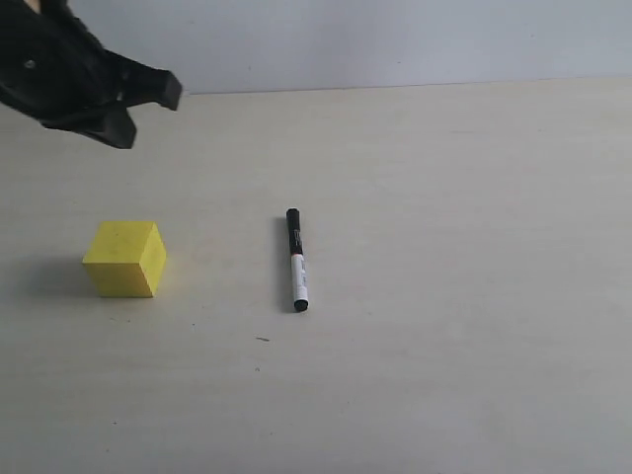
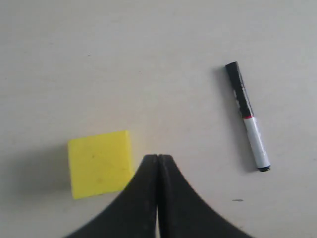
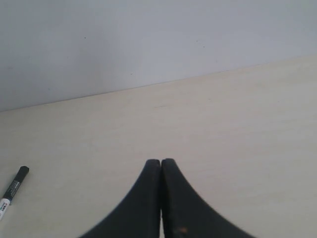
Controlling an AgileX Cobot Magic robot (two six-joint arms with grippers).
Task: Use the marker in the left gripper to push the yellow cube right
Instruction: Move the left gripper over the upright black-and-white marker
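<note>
The yellow cube rests on the pale table at the left, also seen in the left wrist view. The marker, black cap, white barrel, black end, lies flat on the table to the cube's right, free of any grip. My left gripper hovers above and behind the cube at the upper left; its jaws are pressed together with nothing between them. My right gripper is shut and empty too, over bare table; it does not show in the exterior view. The marker's cap end appears at the right wrist view's left edge.
The pale table runs back to a plain grey wall. A small dark speck lies in front of the marker.
</note>
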